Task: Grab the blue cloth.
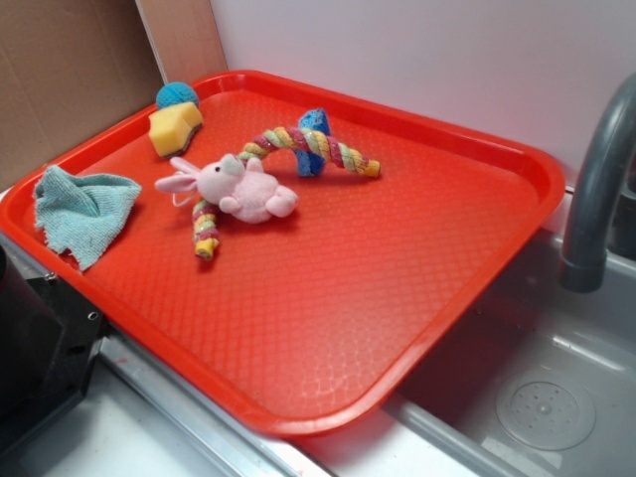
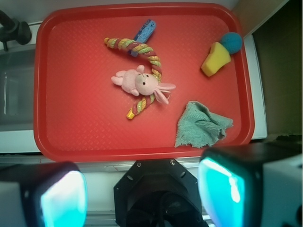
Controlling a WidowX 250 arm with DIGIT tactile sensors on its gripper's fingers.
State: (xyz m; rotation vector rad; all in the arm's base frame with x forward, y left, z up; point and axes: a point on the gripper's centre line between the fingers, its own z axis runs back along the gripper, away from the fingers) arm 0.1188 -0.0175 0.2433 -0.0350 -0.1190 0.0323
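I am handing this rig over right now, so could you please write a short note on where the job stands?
Hand: open, empty, high above the tray's near edge, touching nothing.
Blue cloth: crumpled on the red tray, by a corner, apart from the pink bunny and rope toy.
Done: nothing; cloth not yet grabbed.
Left: descend over the cloth, close on it, lift.

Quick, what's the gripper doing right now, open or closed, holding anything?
Gripper: open, holding nothing; its fingers are spread wide above the tray's near edge, with the blue cloth untouched on the tray.
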